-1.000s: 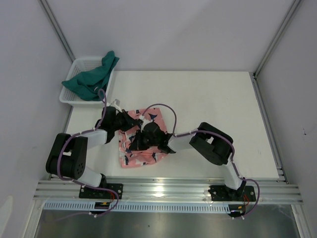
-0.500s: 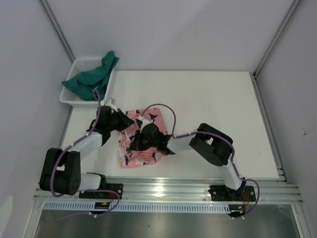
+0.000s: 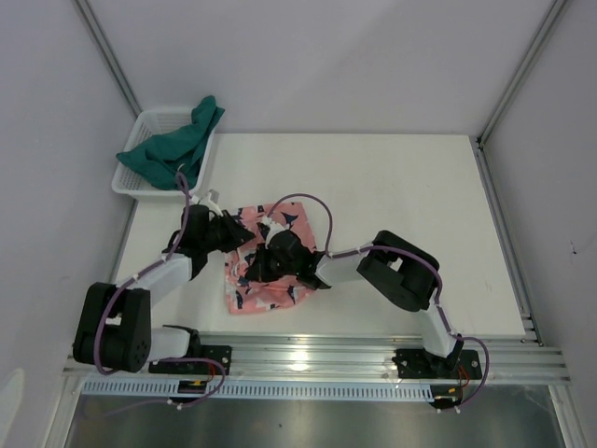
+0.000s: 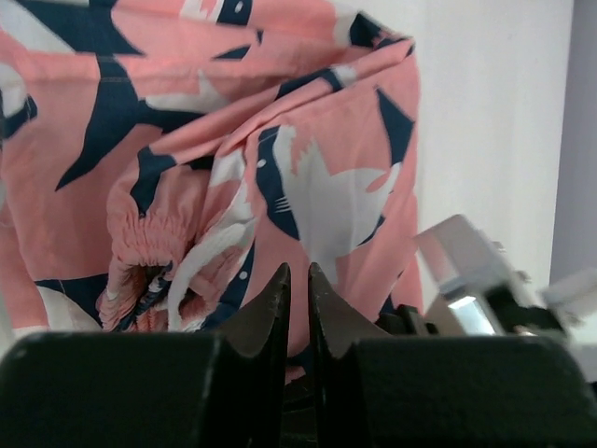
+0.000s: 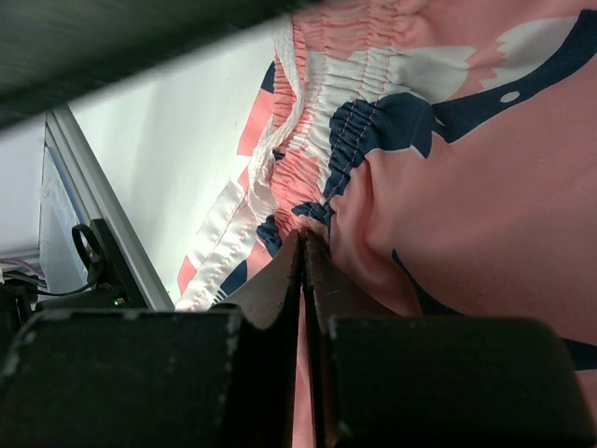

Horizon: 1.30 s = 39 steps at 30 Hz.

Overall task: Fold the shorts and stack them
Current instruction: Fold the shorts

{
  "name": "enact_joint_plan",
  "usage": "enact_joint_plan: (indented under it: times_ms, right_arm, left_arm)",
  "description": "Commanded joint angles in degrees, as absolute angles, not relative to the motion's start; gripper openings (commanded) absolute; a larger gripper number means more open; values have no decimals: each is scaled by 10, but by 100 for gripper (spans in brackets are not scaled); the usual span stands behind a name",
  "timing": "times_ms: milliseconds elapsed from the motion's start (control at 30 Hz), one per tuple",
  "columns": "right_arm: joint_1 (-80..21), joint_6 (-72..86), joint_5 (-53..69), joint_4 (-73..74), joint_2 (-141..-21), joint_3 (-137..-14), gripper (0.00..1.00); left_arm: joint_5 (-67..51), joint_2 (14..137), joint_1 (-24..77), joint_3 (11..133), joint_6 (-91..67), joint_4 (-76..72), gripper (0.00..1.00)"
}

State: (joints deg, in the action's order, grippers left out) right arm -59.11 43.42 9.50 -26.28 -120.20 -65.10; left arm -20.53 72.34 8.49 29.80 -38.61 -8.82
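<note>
White table (image 3: 392,205) carries only 1 of the 2 pairs. The teal shorts (image 3: 173,149) lie heaped in the white mesh basket (image 3: 149,114) off the far-left corner, untouched. The salmon-pink shark-print shorts (image 3: 266,294) lie rumpled at the near-left, so by my reading the first fold is under way and no stack exists.

Bare tabletop lies to the right and beyond, while the near edge is close to the hem.

The left gripper (image 4: 298,273) is narrowed to a slit and hovers empty above the shorts. The right gripper (image 5: 303,238) is closed tight on a pink fold.
</note>
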Motion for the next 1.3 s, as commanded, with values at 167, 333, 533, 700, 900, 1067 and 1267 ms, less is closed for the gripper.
enact_joint_plan:
  times_ms: [167, 333, 533, 700, 900, 1067, 1267]
  right_arm:
    - [-585, 408, 71, -217, -1206, -647, 3]
    - [-587, 406, 68, -214, -1201, -639, 3]
    - [-589, 392, 65, -213, -1191, -620, 2]
    - [-580, 369, 47, -186, -1164, -590, 2]
    - [-534, 352, 63, -187, -1100, -518, 2]
    - [-561, 339, 51, -180, -1082, -509, 3]
    - [-616, 347, 39, -192, -1108, -546, 3]
  left_arm:
    - [-208, 858, 58, 287, -404, -211, 12]
    - [-244, 925, 10, 245, -461, -352, 10]
    - [-243, 923, 10, 251, -464, -344, 10]
    - [-241, 897, 12, 231, -461, -337, 10]
    - [-186, 827, 67, 184, -475, -346, 11]
    - [-157, 830, 123, 218, -465, -313, 11]
    - [-107, 868, 187, 271, -436, -283, 11]
